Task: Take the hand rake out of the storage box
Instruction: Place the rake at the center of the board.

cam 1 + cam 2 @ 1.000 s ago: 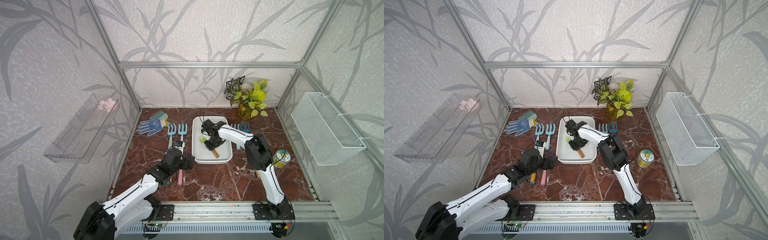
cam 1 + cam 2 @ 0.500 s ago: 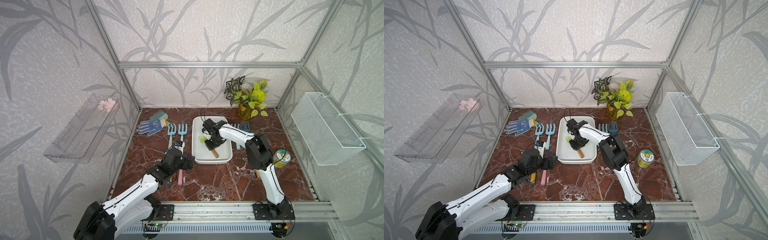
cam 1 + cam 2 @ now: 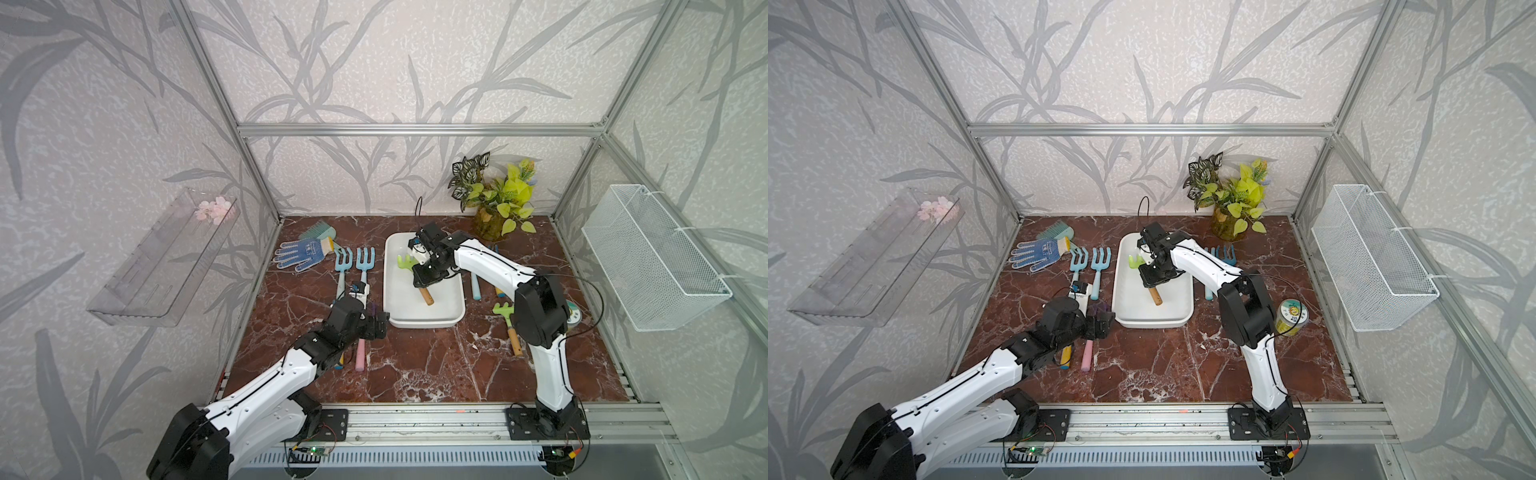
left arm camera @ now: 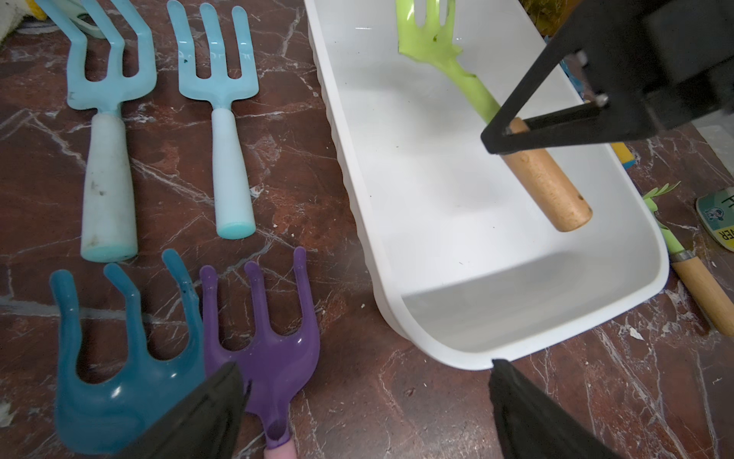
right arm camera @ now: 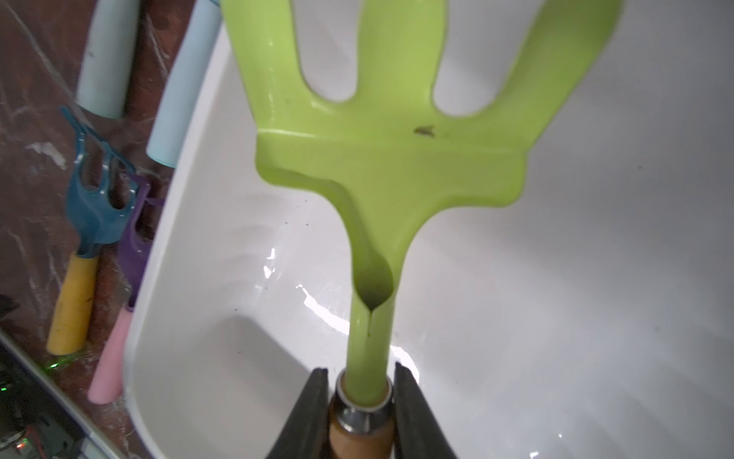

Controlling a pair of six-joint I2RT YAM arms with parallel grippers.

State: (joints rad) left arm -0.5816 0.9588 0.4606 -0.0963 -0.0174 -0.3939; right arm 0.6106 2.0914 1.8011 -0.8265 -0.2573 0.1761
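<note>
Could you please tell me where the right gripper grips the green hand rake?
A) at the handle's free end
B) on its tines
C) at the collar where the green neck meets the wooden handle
C: the right wrist view shows the right gripper shut on the hand rake at the metal collar atop its wooden handle.

I've got the R arm (image 3: pixel 490 266) up off its base, elbow hiked high, forearm running toward the back and inward, wrist folded so the tool end points down and back toward the base. R pincer (image 5: pixel 360 397) is clamped tight on the hand rake (image 5: pixel 389 167), one finger each side of the neck where green shaft meets wood handle. My L arm (image 3: pixel 266 386) sits low, stretched diag. toward the middle, wrist approx. level. L pincer (image 4: pixel 365 367) is spread wide, pointing fwd.
</note>
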